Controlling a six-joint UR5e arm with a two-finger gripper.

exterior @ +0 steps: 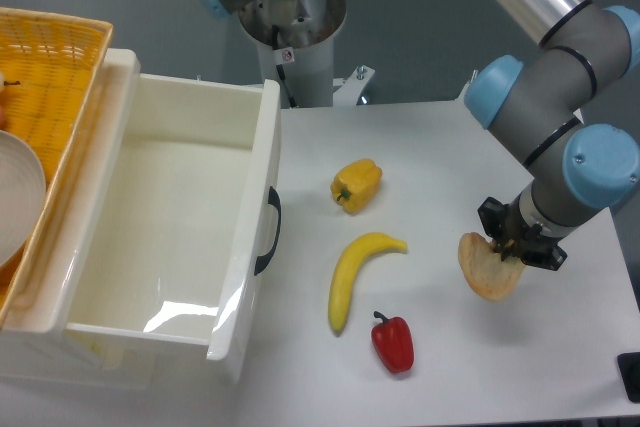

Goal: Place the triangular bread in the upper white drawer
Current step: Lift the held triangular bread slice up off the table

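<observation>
Near the surface's [440,147] right edge the hand [512,245] grips the triangular bread [487,269], seemingly lifted just clear, so the carry across to the open upper white drawer [250,237] at the left remains undone.

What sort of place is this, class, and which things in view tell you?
Probably a robotics lab set up for pick-and-place tests. An industrial arm's pincer holds the bread above a plain white table, with toy-like peppers, a banana and an open drawer laid out as props.
</observation>
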